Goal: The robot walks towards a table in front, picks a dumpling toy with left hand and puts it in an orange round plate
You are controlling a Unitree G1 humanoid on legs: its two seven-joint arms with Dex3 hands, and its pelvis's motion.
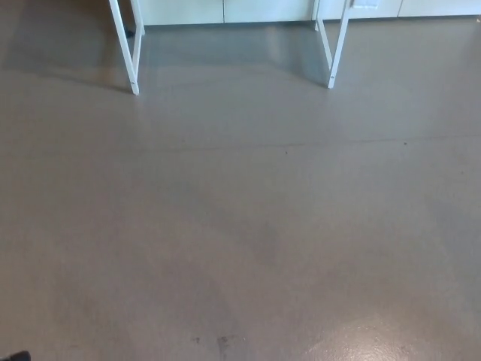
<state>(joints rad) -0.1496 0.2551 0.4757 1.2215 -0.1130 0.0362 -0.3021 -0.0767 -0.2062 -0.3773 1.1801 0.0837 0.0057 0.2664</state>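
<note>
Grey-brown floor (pixel 240 226) fills nearly the whole frame, bare and faintly glossy, with a pale patch of reflected light at the lower right. Along the top edge stand two white table legs (pixel 128 53), one at the upper left and its partner at the upper right, with a light wall or cabinet front (pixel 225 10) behind them. Only the legs show; the tabletop lies above the frame, so the dumpling toy and the orange round plate are out of sight, presumably up on it. Only a fingertip of the left hand appears in the picture, so whether either hand is open or closed cannot be told. That small dark fingertip (pixel 15 356) sits at the lower left corner, the rest of the hand cut off. By my reading the task has barely begun: the walk to the table is unfinished, and the pick and the placing both remain.
</note>
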